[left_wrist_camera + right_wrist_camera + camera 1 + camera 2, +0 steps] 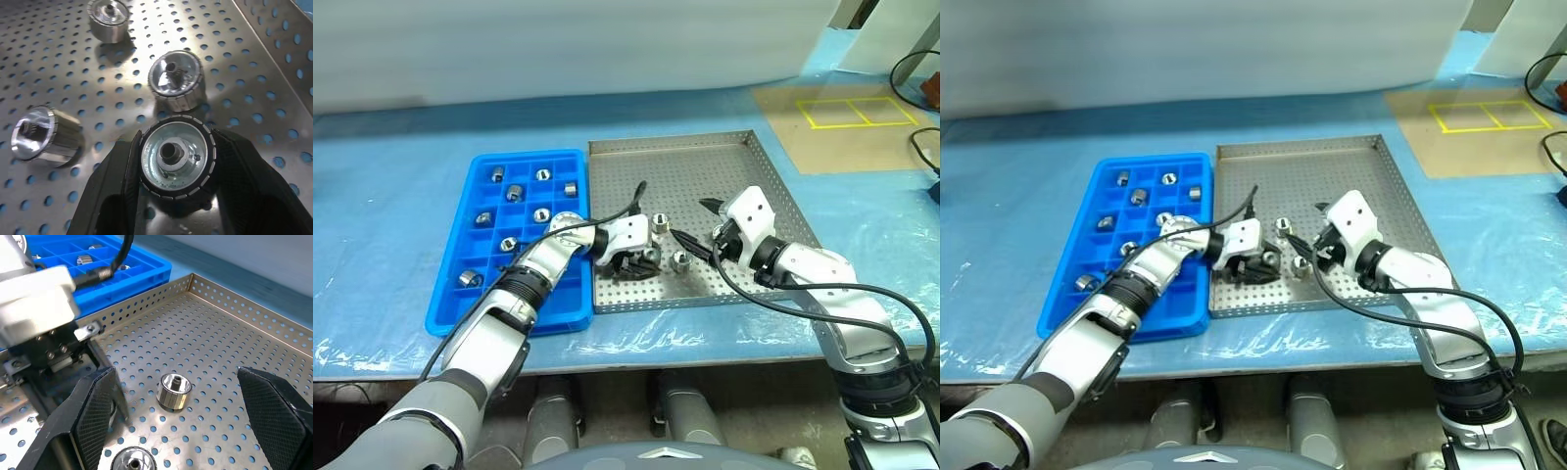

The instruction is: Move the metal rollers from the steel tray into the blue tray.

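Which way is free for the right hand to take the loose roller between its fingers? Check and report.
Probably yes, straight ahead. The right hand is wide open, and a metal roller stands on the steel tray between its fingers with nothing over it. The left hand works close beside.

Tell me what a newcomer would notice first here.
First, the left gripper, shut on a metal roller over the near part of the steel tray. Beside it the right gripper stands wide open above more loose rollers. To the left, the blue tray already holds rollers in several compartments.
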### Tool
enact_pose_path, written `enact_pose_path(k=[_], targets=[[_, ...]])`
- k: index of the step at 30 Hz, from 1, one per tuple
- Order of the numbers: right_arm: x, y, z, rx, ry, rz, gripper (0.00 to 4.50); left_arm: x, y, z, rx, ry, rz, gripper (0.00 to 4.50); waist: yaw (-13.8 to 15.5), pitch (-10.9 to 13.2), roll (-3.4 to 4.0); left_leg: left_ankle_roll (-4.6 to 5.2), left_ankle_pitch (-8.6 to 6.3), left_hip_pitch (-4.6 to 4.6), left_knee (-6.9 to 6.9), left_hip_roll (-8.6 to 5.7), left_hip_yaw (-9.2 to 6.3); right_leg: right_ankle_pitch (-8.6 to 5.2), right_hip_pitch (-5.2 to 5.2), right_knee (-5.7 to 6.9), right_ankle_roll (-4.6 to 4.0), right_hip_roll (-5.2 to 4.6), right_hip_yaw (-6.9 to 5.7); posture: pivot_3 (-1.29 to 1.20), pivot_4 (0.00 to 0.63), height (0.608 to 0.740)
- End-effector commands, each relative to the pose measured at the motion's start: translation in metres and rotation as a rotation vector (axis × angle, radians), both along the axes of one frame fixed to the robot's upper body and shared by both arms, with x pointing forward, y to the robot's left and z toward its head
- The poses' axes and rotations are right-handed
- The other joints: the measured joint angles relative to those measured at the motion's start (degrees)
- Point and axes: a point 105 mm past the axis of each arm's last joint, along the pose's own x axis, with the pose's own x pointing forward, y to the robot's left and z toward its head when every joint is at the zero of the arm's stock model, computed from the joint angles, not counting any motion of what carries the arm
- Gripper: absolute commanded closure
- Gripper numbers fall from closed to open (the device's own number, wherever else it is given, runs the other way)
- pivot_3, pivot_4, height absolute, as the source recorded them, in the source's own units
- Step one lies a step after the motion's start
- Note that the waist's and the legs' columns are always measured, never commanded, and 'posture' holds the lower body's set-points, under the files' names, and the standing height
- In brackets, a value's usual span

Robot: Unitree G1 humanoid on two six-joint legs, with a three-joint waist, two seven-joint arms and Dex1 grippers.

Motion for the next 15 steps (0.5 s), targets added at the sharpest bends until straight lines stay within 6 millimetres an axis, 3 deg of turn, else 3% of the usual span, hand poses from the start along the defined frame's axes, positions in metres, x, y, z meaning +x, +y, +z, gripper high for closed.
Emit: enact_pose_path(k=[1, 6, 15], targets=[[-0.001, 0.012, 0.011, 0.02, -0.038, 0.073, 0.41, 0.002, 0.017, 0.054, -0.161, -0.089, 0.06, 2.57, 0.0, 0.0, -0.02, 0.0, 0.0, -0.01, -0.02, 0.0, 0.0, 0.0, -0.02, 0.0, 0.0, 0.0, 0.0, -0.31, 0.15, 0.74], [0.01, 0.025, 0.013, 0.024, -0.039, 0.154, 0.41, -0.022, 0.071, 0.064, -0.214, -0.118, 0.233, 2.57, -0.1, 0.0, 0.05, -0.07, 0.03, 0.12, -0.21, 0.05, 0.04, -0.01, -0.04, 0.0, -0.04, 0.01, -0.01, -0.17, 0.15, 0.74], [0.025, 0.072, 0.015, 0.024, -0.039, 0.391, 0.41, -0.048, 0.141, 0.08, -0.276, -0.161, 0.592, 2.57, 4.8, 0.1, 0.04, -0.23, 0.13, 0.1, -0.28, 0.11, 0.01, -0.03, -0.06, 0.06, -0.08, -0.01, -0.08, 0.1, 0.15, 0.74]])
